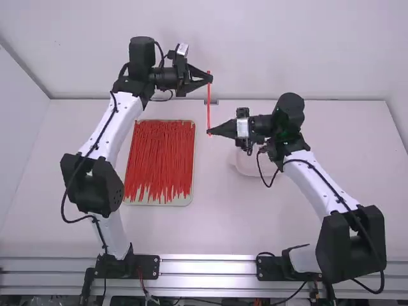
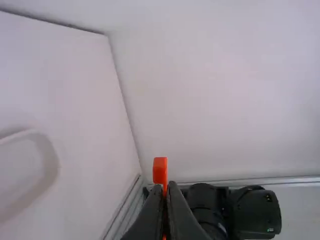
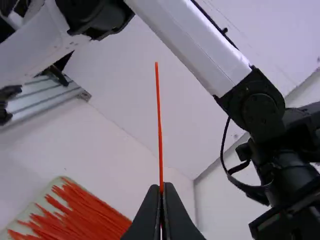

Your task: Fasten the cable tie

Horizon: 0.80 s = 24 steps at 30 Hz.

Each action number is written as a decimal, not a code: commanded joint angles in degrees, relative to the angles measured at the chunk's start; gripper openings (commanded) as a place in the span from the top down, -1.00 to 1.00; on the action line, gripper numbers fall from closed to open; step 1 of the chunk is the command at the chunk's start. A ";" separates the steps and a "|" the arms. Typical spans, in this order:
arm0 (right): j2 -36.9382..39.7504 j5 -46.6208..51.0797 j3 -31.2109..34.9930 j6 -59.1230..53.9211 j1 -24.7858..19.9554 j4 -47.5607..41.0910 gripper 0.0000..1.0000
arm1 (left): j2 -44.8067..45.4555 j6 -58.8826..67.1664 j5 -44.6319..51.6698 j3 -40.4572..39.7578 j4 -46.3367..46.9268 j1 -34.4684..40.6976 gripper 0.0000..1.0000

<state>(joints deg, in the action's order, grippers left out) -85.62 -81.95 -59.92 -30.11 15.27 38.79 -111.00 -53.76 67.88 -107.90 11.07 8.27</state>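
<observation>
A single red cable tie (image 1: 208,105) hangs upright in the air above the middle of the table, held at both ends. My left gripper (image 1: 208,78) is shut on its upper end; in the left wrist view the tie's orange head (image 2: 160,170) sticks out just past the closed left gripper (image 2: 164,188). My right gripper (image 1: 210,132) is shut on the lower end. In the right wrist view the thin strap (image 3: 158,125) runs straight away from the closed right gripper (image 3: 161,188) toward the left arm.
A flat tray (image 1: 162,203) carrying dozens of loose red cable ties (image 1: 159,159) lies left of centre, under the left arm. A white bowl (image 1: 245,167) sits beneath the right arm's wrist. Bare table lies in front and to the right.
</observation>
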 commanded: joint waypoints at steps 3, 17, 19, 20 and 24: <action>-0.20 8.61 0.33 18.97 0.11 1.49 1.00 | 0.20 7.34 4.61 1.57 -2.27 0.37 0.96; -0.22 7.72 0.33 28.13 0.13 2.01 1.00 | 0.20 40.52 8.20 3.06 -1.07 0.44 0.96; -0.22 8.79 0.33 30.21 0.11 2.03 1.00 | 0.20 44.24 7.74 3.65 -1.05 0.44 0.96; -0.22 9.11 0.33 30.56 0.11 1.99 1.00 | 0.20 47.12 7.82 4.15 -1.07 0.17 0.96; -0.22 8.31 0.33 29.90 0.17 1.73 1.00 | 0.20 52.33 7.78 5.33 -1.05 0.00 0.96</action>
<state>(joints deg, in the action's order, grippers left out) -85.60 -74.02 -59.92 -1.83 15.27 40.36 -111.00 -8.05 74.15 -102.96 10.04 8.25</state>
